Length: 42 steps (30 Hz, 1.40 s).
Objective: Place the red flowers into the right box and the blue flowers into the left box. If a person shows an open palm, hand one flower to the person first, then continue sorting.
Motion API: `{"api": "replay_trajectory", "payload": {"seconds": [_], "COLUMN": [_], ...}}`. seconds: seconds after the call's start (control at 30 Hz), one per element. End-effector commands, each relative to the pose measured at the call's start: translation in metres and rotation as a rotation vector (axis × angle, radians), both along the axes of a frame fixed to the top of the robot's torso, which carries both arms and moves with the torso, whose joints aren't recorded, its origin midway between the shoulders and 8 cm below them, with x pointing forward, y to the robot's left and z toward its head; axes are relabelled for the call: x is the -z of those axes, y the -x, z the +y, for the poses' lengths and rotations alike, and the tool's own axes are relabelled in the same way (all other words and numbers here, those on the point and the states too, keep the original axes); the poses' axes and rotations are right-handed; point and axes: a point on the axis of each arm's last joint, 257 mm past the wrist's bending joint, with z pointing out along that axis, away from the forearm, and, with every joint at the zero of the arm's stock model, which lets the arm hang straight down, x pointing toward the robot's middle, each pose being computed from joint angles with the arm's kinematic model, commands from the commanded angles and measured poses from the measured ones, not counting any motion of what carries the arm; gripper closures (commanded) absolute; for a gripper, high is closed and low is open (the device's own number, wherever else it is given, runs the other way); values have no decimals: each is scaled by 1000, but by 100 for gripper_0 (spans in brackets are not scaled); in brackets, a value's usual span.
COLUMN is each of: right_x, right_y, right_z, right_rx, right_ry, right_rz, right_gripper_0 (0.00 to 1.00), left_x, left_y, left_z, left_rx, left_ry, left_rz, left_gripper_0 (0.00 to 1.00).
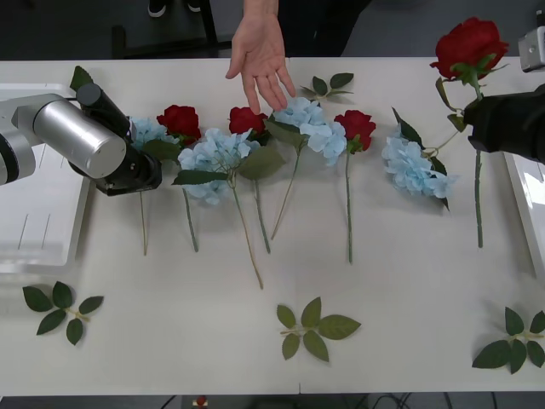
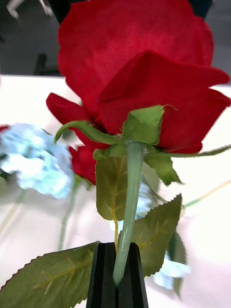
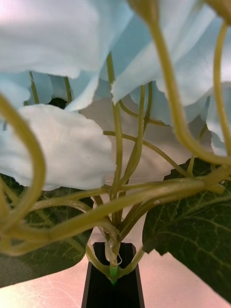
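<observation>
My right gripper (image 2: 117, 276) is shut on the stem of a red flower (image 2: 139, 72), held up at the table's far right (image 1: 467, 44), its stem hanging down. My left gripper (image 3: 113, 284) is shut on the upper stem of a blue flower (image 3: 62, 144), at the left of the row (image 1: 146, 130). A person's hand (image 1: 260, 53) reaches in from the far side, palm open, fingers spread. Three red flowers (image 1: 180, 119) and four blue flowers (image 1: 213, 156) lie in a row mid-table. The left box (image 1: 34, 230) and right box (image 1: 530, 200) flank the table.
Loose green leaf sprigs lie at the front left (image 1: 60, 307), front centre (image 1: 313, 328), front right (image 1: 513, 342) and near the person's hand (image 1: 328, 84). My left arm's silver forearm (image 1: 78, 136) hangs over the left box's inner edge.
</observation>
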Motion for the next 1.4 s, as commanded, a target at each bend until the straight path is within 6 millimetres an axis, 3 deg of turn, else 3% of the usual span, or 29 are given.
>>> {"api": "replay_trajectory", "payload": {"seconds": [0.03,0.3,0.63,0.9,1.1,1.4], "right_x": [-48,-92,-115,-147,-156,-162], "right_y": [12,12,-6,-40,-73,-98], "right_z": [45,100,145,158,158,160], "right_rx": [-53,-108,-64,-18,12,23], "right_ry": [-71,-67,-79,-103,-73,-69], "right_rz": [-150,-402,-594,-657,-654,-637], "right_gripper_0": [100,100,100,100,100,100], "left_x": [5,4,4,5,5,5], "left_y": [5,4,4,5,5,5], "left_z": [-11,-13,-12,-11,-12,-11], "left_rx": [37,38,37,37,38,37], "left_ry": [7,8,7,6,6,5], "left_rz": [11,10,10,12,12,11], "left_gripper_0": [100,100,100,100,100,100]}}
